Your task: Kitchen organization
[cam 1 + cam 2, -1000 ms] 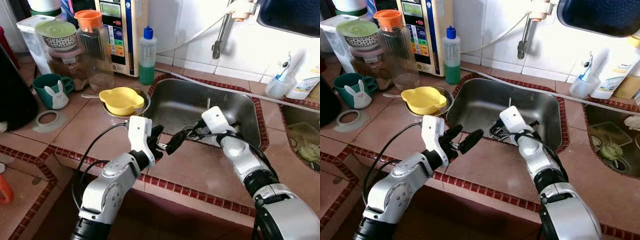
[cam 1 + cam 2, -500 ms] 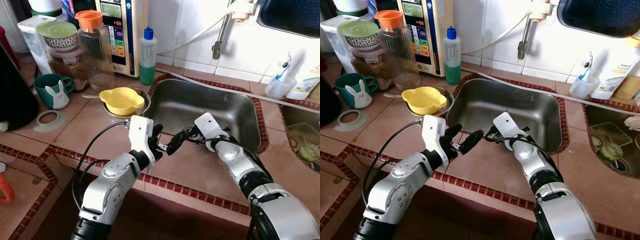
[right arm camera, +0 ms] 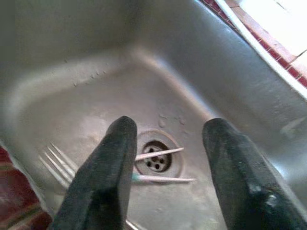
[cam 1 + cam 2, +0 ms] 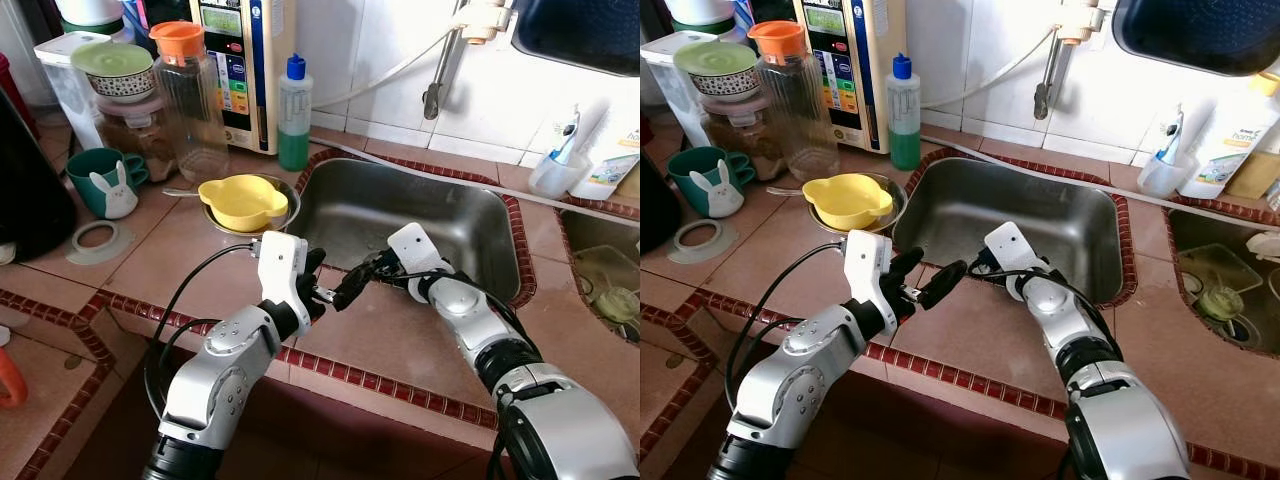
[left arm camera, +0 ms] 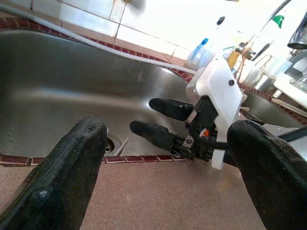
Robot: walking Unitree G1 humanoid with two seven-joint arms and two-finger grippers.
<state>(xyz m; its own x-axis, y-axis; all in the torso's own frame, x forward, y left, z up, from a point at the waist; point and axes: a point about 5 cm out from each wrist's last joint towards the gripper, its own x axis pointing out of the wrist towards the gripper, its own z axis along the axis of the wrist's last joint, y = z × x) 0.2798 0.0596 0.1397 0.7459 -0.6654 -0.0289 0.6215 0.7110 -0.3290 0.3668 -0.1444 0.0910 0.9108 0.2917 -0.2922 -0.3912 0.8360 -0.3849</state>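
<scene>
A: Looking down, we see the steel sink (image 4: 400,205) set in the tiled counter (image 4: 170,250). Where is the right gripper (image 5: 160,122)?

B: It hangs just over the sink's front edge. Its two black fingers are spread apart and nothing is between them.

A: What lies under it?

B: At the bottom of the sink we see a fork (image 3: 57,165) near the front wall. Two thin sticks (image 3: 160,165) lie across the drain (image 3: 156,163). We think they may be chopsticks, but the view is too blurry to be sure.

A: And the left gripper (image 4: 338,282)?

B: It floats over the counter's front part, right beside the sink's front left corner. Its fingers are spread too, holding nothing. The two grippers point toward the sink and come very close to each other, but do not touch.

A: What else is on the counter?

B: A yellow bowl (image 4: 243,200) sits in a metal dish by the sink's left edge. A green bottle with a blue cap (image 4: 295,110) stands near the back left corner of the sink. A green bunny mug (image 4: 105,182) is farther left.
</scene>
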